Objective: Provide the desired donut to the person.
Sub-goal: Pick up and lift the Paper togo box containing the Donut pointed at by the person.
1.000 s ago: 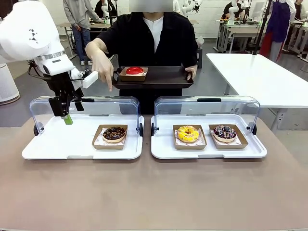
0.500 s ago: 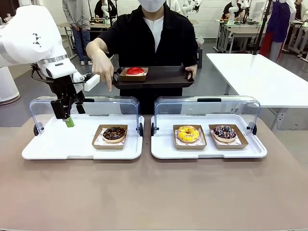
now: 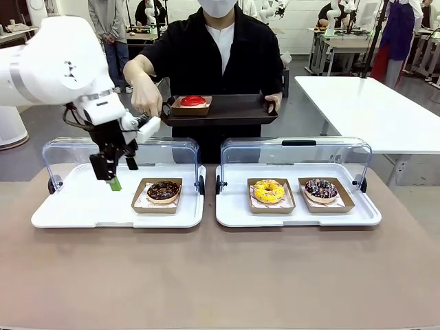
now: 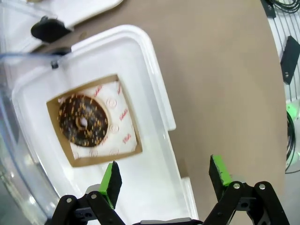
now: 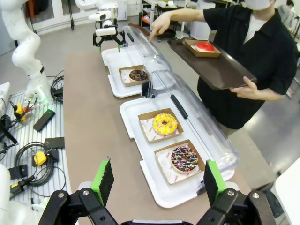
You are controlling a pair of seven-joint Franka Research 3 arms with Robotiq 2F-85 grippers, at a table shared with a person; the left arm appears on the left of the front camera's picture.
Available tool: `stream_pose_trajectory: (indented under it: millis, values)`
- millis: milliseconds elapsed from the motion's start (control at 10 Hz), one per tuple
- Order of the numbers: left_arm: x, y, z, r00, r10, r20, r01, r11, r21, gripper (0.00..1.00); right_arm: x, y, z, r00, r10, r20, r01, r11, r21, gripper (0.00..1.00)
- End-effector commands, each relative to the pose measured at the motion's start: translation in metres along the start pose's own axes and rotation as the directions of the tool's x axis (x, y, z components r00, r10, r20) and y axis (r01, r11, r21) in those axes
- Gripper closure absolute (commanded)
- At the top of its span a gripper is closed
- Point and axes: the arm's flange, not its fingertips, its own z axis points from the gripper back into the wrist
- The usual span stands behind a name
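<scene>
Near left pincer [image 3: 113, 182], chocolate donut [image 3: 163, 190]

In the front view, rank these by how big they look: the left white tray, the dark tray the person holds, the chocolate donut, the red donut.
1. left white tray
2. dark tray, farther from the camera
3. chocolate donut
4. red donut, also farther off, so the two donuts may really be alike.

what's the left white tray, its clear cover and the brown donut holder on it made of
Clear domed cover: seems hard transparent plastic, glossy; the room shows through and edges glint. White rimmed tray: likely moulded plastic, smooth, rounded corners. Brown square donut holder: looks like matte kraft cardboard, folded walls, printed paper liner inside.
</scene>
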Motion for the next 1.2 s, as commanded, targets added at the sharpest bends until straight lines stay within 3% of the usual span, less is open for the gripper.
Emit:
stream_pose_trajectory:
  millis: [0, 400, 1100]
  values:
    - [0.014, -0.010, -0.021, 0.998, 0.008, -0.067, -0.006, 0.999, 0.037, 0.03, -0.001, 0.000, -0.001, 1.000, 0.005, 0.015, -0.005, 1.000, 0.002, 0.00]
    - [0.022, -0.003, -0.067, 0.981, 0.021, -0.190, -0.019, 1.000, 0.016, 0.03, -0.001, 0.000, -0.001, 1.000, 0.005, 0.015, -0.005, 1.000, 0.002, 0.00]
    - [-0.010, 0.037, -0.097, 0.994, 0.050, -0.096, -0.049, 0.999, 0.012, 0.03, -0.001, 0.000, -0.001, 1.000, 0.005, 0.015, -0.005, 1.000, 0.002, 0.00]
